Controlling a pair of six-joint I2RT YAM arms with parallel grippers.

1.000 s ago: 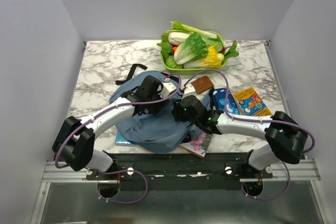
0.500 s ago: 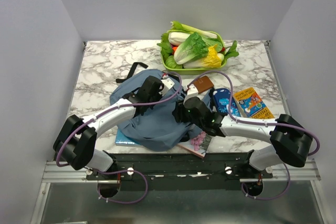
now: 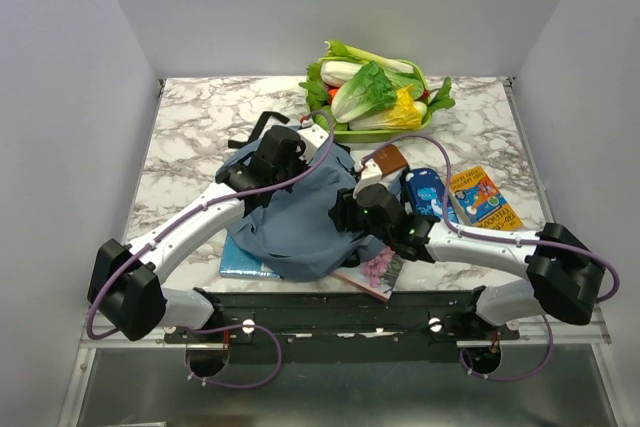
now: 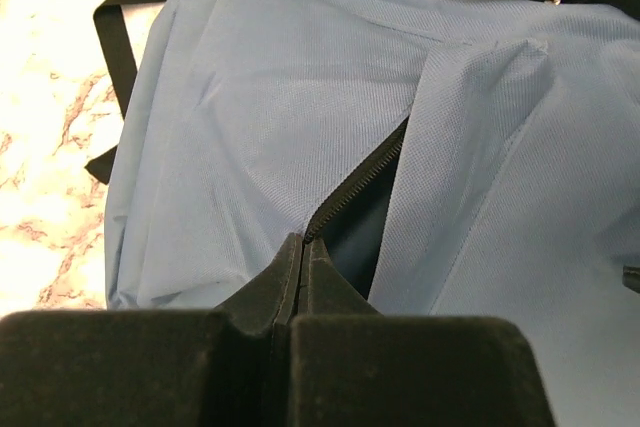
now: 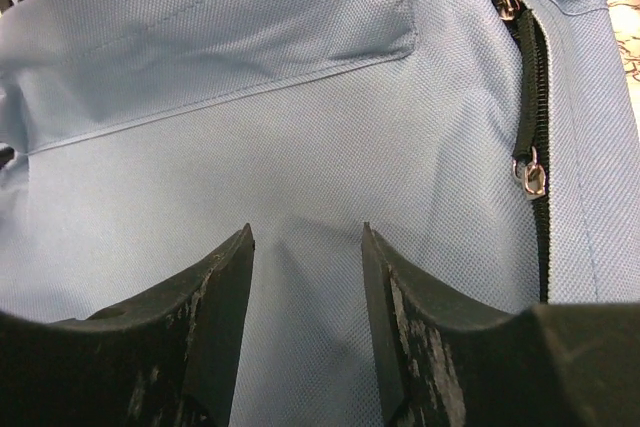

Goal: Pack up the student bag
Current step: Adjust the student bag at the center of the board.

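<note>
Where the two arms meet, near the front edge of the marble table (image 3: pixel 200 117), we see one bag (image 3: pixel 295 217), a soft, rounded backpack of dusty grey-blue woven cloth, slumped and creased. Its fine weave shows clearly in both wrist views, with stitched seams and a flat patch sewn on the front. One black zip (image 4: pixel 360 187) stands partly open on a dark inside. In the right wrist view we count two small metal rings (image 5: pixel 530 177) on another black zip. A flat strap with a black end (image 4: pixel 120 27) trails off the far side onto the marble.

We find the left gripper (image 4: pixel 302 247) pressed together at the lower end of the open zip, pinching the bag there. Whether it has cloth or the pull we cannot tell. The right gripper (image 5: pixel 307 247) has its fingers apart against the bag's front, with cloth humped between them – we cannot tell whether they squeeze it.

We count three books: a blue one (image 3: pixel 232 265) and a pink-pictured one (image 3: pixel 378 272) lie partly under the bag, and a bright one (image 3: pixel 480 195) lies to the right. Beside that is one blue pencil case (image 3: pixel 425 190), and near it one small brown flat thing (image 3: pixel 386 159). At the back is one green tray (image 3: pixel 330 129) heaped with leafy vegetables (image 3: pixel 370 92).
</note>
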